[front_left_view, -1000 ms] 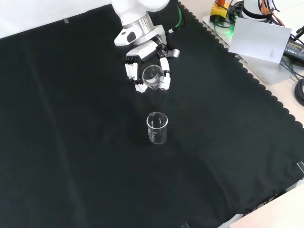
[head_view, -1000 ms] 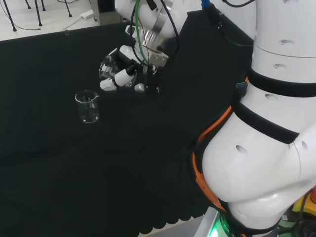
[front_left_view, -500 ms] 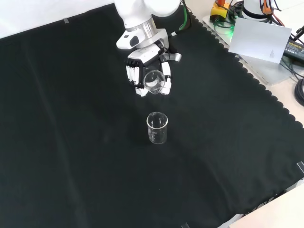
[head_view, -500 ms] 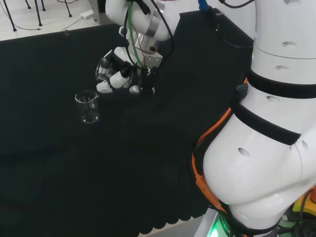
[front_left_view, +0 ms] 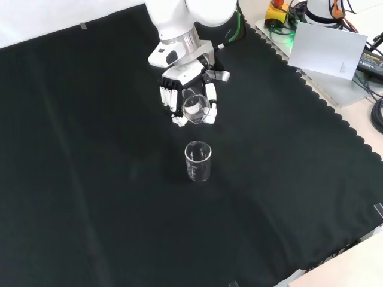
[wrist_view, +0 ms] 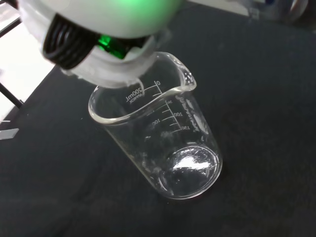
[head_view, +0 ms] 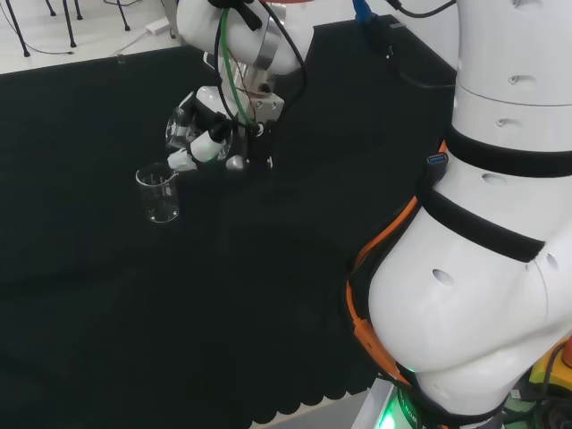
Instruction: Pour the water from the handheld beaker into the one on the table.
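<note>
1. 2 beakers are showing: the hand's (front_left_view: 187,95) fingers (front_left_view: 169,99) are curling around one beaker (front_left_view: 195,107), tilting it.
2. The other beaker (front_left_view: 198,161) is standing upright on the table (front_left_view: 90,179), just below in the front view.

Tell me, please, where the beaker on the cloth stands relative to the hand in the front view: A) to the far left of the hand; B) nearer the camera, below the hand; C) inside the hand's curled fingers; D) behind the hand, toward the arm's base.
B: the standing beaker sits upright lower in the front view than the hand, which is curled round the handheld beaker.
</note>
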